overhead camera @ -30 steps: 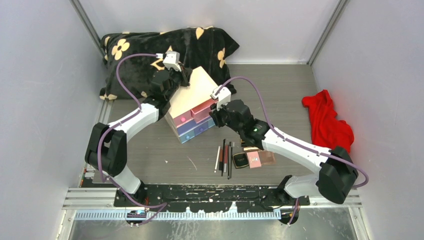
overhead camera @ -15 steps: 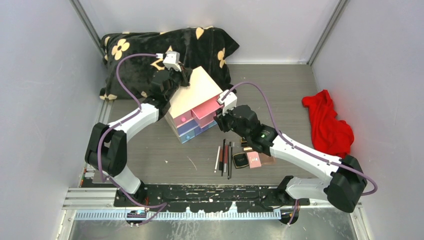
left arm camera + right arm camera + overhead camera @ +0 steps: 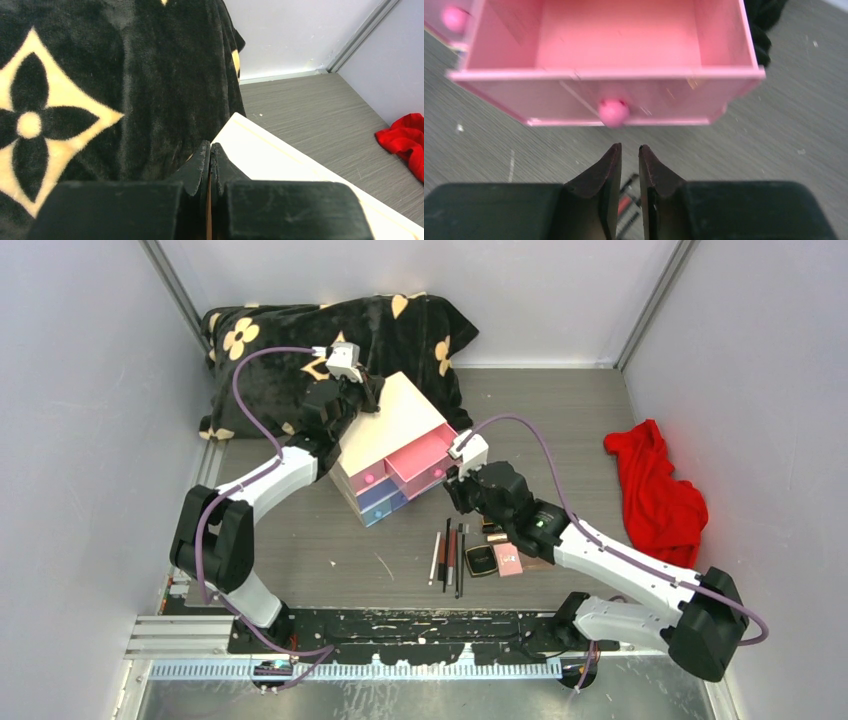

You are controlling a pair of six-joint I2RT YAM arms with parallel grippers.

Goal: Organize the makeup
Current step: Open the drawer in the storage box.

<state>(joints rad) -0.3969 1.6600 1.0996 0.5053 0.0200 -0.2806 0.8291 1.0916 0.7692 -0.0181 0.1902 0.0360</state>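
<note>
The makeup lies on the table in front of the drawer box: thin pencils (image 3: 447, 555) side by side, a black-gold compact (image 3: 481, 560), a pink compact (image 3: 508, 561) and small tubes (image 3: 493, 531). My right gripper (image 3: 453, 489) hovers over the pencils' far ends. Its jaws (image 3: 629, 146) stand a little apart with nothing between them, just short of the round knob (image 3: 613, 111) of the pulled-out pink drawer (image 3: 614, 45), which is empty. My left gripper (image 3: 210, 145) is shut, its tips resting at the back corner of the cream box top (image 3: 280, 162).
The cream drawer box (image 3: 395, 415) stands mid-table with a pink and two blue drawers still pushed in. A black flowered blanket (image 3: 300, 330) lies behind it, against the left arm. A red cloth (image 3: 655, 485) lies at the right. Grey walls close in on both sides.
My right arm has drawn back toward the near right and the pink drawer has slid out with it. The knob now sits clear of the jaws. The left arm has not moved.
</note>
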